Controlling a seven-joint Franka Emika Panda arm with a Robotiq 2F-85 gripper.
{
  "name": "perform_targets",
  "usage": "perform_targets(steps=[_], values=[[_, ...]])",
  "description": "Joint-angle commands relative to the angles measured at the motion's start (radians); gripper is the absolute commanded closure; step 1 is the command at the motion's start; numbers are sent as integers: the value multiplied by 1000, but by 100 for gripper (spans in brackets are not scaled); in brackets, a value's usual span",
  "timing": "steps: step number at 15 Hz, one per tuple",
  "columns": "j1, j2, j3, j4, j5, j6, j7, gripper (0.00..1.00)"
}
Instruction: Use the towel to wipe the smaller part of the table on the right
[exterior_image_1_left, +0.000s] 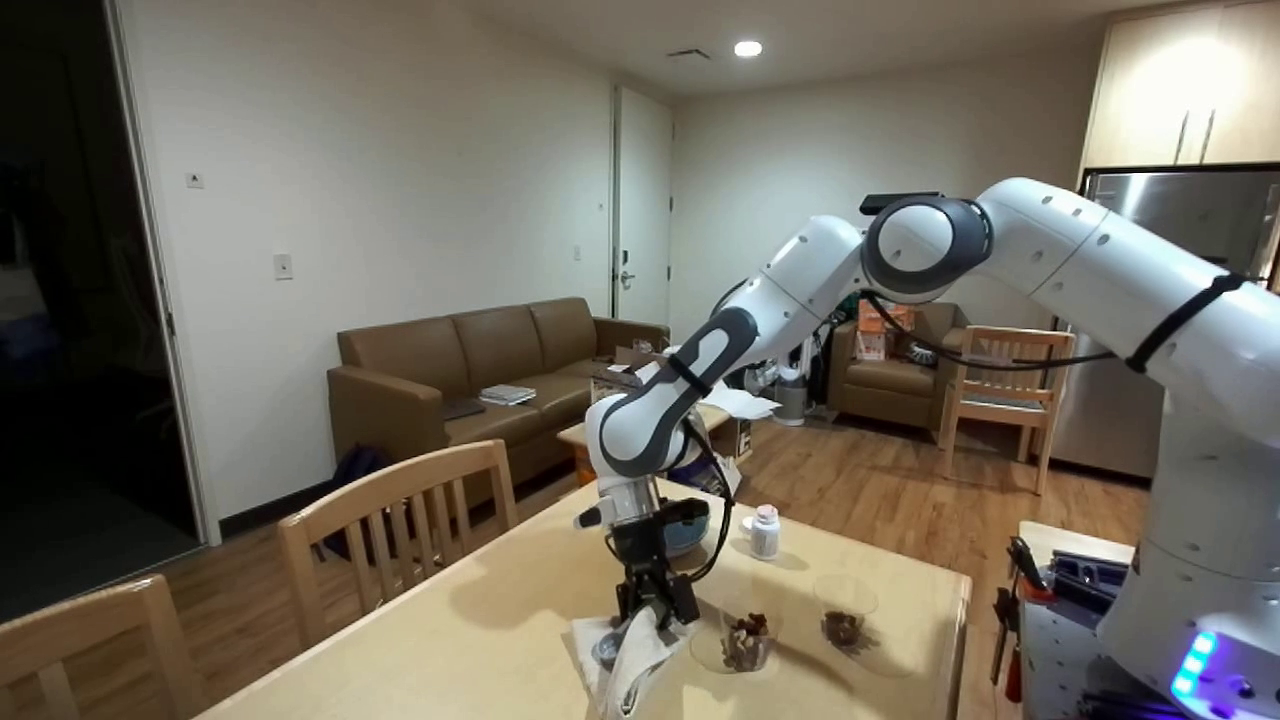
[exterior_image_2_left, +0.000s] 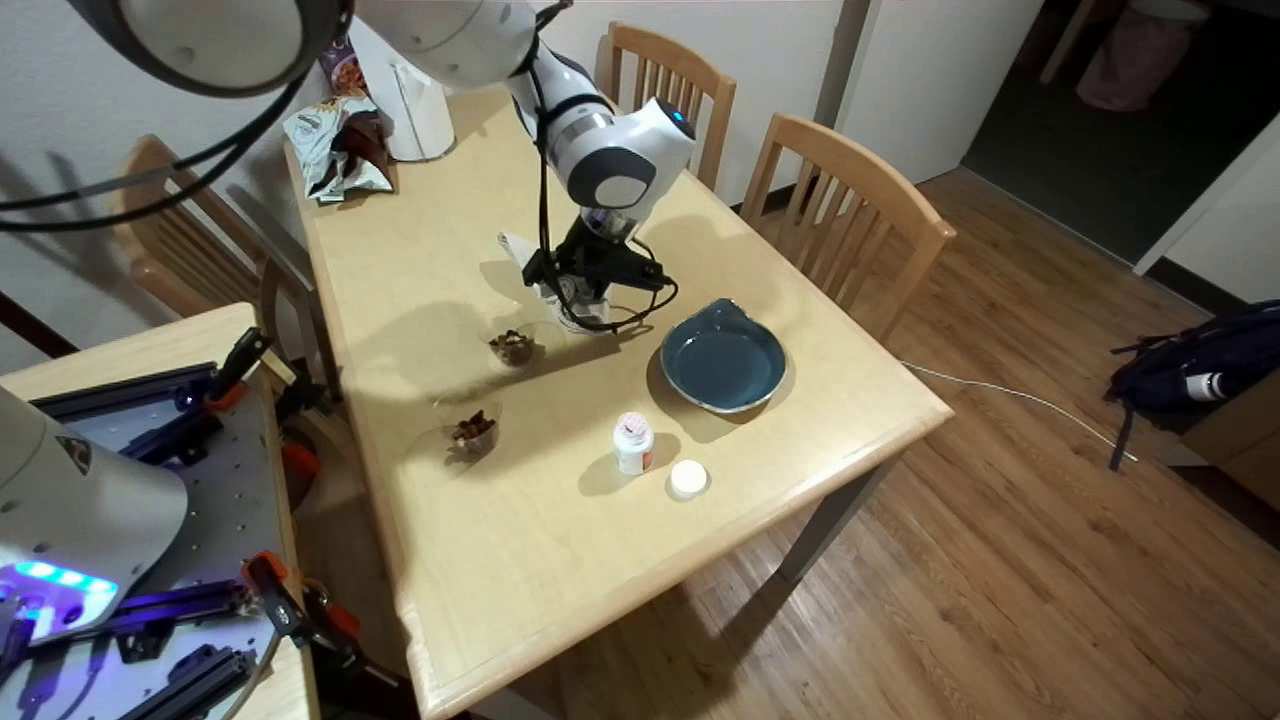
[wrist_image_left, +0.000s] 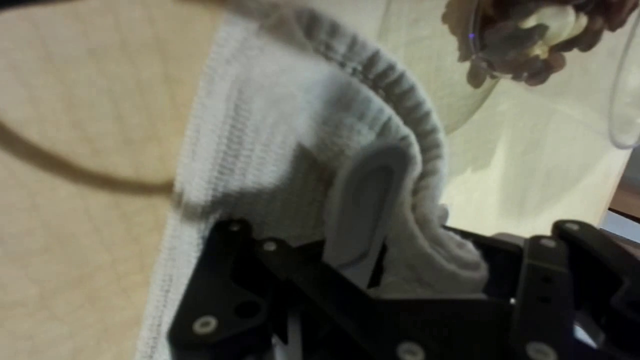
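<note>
A whitish towel (exterior_image_1_left: 640, 664) lies bunched on the light wooden table (exterior_image_1_left: 450, 650). It also shows in the other exterior view (exterior_image_2_left: 517, 248), partly hidden by the gripper. In the wrist view the ribbed towel (wrist_image_left: 260, 120) spreads flat on the left and rises in a fold into the jaws. My gripper (exterior_image_1_left: 648, 606) points down, low at the table. In the wrist view the gripper (wrist_image_left: 402, 215) has the towel fold pinched between its fingers. One grey finger is in front of the fold; the far finger is mostly hidden by it.
Clear cups with dark pieces (exterior_image_1_left: 747, 642) (exterior_image_2_left: 475, 432) stand beside the towel. A blue dish (exterior_image_2_left: 722, 357), a white bottle (exterior_image_2_left: 633, 447) and a white cap (exterior_image_2_left: 688, 479) are near one table end. Snack bags (exterior_image_2_left: 340, 150) and a paper roll (exterior_image_2_left: 420, 118) stand at the other end. Chairs (exterior_image_2_left: 850, 210) line the table.
</note>
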Motion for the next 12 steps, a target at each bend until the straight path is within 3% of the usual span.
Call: perform_targets(steps=[1,5,12], values=[[21,76,-5,91,-26,40,-43,98],[65,132,-35,186,-79,104,-32,98],[115,249,-95,346,-130,399,27,98]])
